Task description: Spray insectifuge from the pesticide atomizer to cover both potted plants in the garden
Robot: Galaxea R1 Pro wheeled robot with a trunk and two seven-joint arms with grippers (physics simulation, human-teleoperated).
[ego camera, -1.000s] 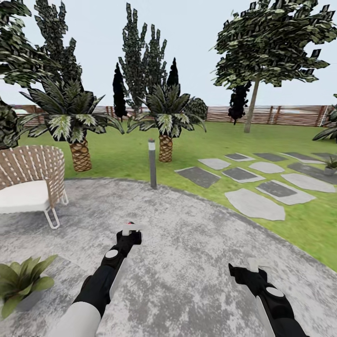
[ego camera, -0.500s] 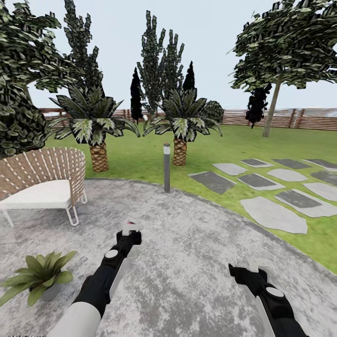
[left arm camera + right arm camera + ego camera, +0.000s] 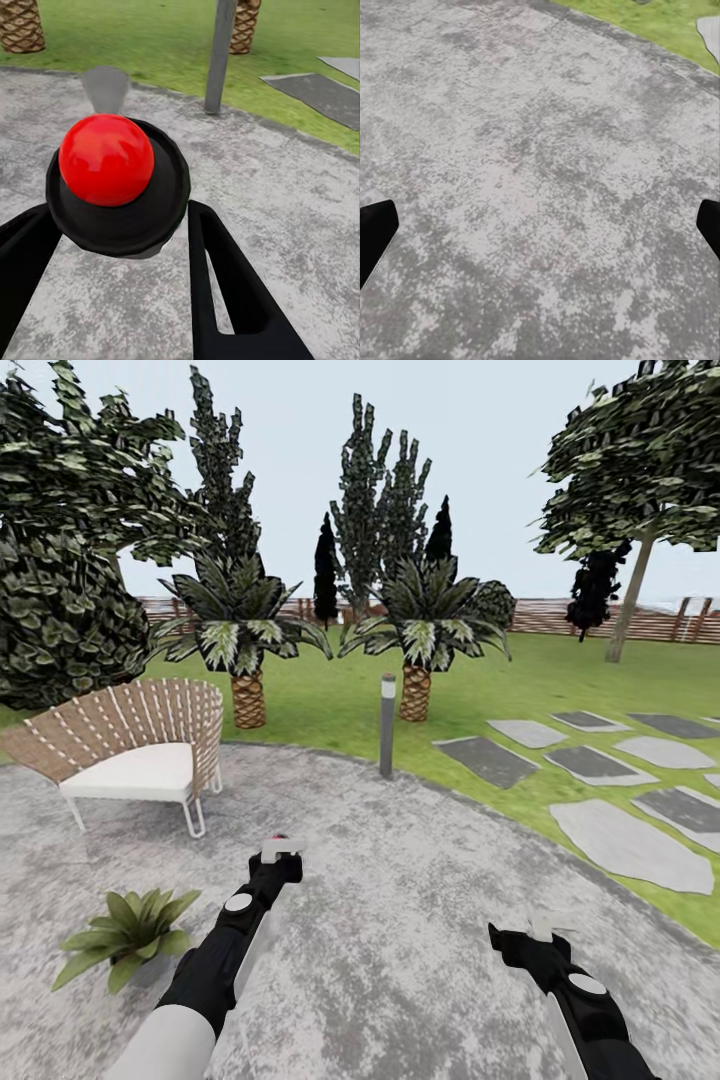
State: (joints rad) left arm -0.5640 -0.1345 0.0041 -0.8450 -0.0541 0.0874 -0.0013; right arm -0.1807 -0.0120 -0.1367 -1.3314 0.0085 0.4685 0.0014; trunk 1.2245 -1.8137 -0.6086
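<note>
My left gripper [image 3: 279,860] is shut on the pesticide atomizer [image 3: 280,848], held out over the grey patio [image 3: 400,920]; its whitish head and red spot show past the fingers. In the left wrist view the atomizer [image 3: 106,159] appears as a red ball on a dark round body between the two black fingers [image 3: 217,262]. A potted plant [image 3: 130,940] with broad light-green leaves stands on the patio, left of my left arm. My right gripper [image 3: 545,930] hangs open above bare paving [image 3: 540,187]. The narrow spiky potted plant is out of view.
A woven chair [image 3: 140,755] with a white seat stands at the back left. A grey bollard lamp [image 3: 387,725] rises at the patio's edge. Two palms [image 3: 245,650] grow on the lawn, stepping slabs [image 3: 620,840] run right, and the fence [image 3: 600,618] closes the back.
The camera has swung left, so everything slid right in the picture: the chair and the leafy potted plant came further into view. Both arms keep their pose.
</note>
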